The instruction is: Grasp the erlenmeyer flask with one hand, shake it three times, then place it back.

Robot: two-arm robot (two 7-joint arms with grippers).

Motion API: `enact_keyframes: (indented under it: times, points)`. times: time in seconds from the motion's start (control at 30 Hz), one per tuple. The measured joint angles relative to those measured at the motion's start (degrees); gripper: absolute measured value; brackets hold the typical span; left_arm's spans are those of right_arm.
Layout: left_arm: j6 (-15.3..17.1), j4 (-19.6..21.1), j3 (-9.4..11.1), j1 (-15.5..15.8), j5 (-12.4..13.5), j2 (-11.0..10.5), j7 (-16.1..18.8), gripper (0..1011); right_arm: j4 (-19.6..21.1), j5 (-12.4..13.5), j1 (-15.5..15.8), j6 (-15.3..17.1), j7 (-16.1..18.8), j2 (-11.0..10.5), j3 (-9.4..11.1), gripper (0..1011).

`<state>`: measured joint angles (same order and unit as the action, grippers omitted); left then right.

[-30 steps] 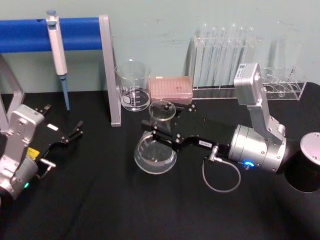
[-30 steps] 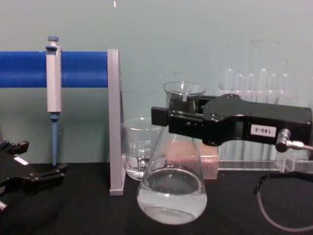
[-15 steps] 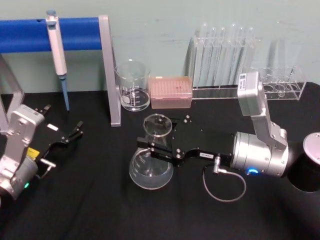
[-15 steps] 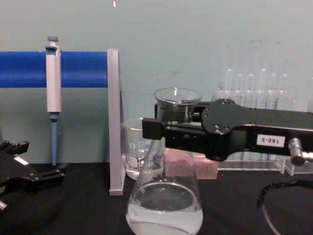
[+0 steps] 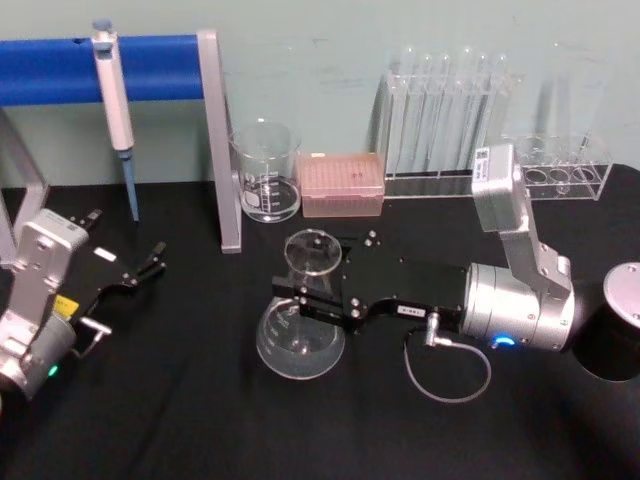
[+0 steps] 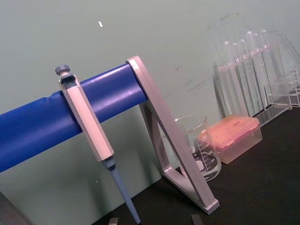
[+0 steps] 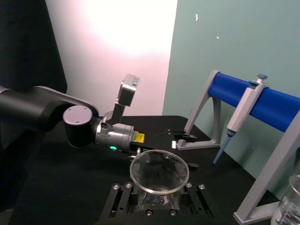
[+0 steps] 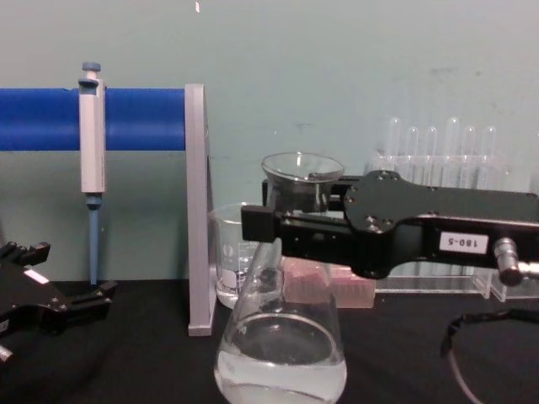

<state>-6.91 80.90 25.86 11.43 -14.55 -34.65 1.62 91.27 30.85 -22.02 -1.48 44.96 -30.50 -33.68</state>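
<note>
Count: one erlenmeyer flask [image 5: 301,318], one beaker [image 5: 266,172], one pipette [image 5: 113,90], one pink box [image 5: 343,182] and two grippers are pictured on or over the black table [image 5: 200,420]. The test tubes [image 5: 440,110] in the clear rack at the far right are about six in number.
Flask position: the flask is held near the middle of the table, nearer than the beaker and the pink box. Whether its base touches the cloth cannot be told.
Flask axis: the long axis is kept close to upright, with the mouth pointed up and leaned slightly to the right. Clear liquid is seen in the wide base.
Right gripper [image 5: 300,298]: it is reached in from the right, and its jaws are closed narrowly on the flask's neck, just under the flared rim. A white number label is borne on its side.
Left gripper [image 5: 145,266]: it is parked at the near left, well apart from the flask, with its jaws spread wide and nothing between them.
Pipette: it is hung tip down on the blue bar [image 5: 50,68] at the far left.
</note>
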Motion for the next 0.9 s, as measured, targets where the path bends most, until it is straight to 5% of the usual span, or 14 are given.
enact_keyframes:
  times: [0.37,0.9]
  points:
    - [0.00,0.00,0.00,0.00,0.00,0.00,0.00,1001,-0.42,0.11,0.19,0.11,-6.29,0.60,0.64,449]
    - [0.00,0.00,0.00,0.00,0.00,0.00,0.00,1001,-0.95,-4.42,3.57,1.66,-22.96,5.10,7.02,449]
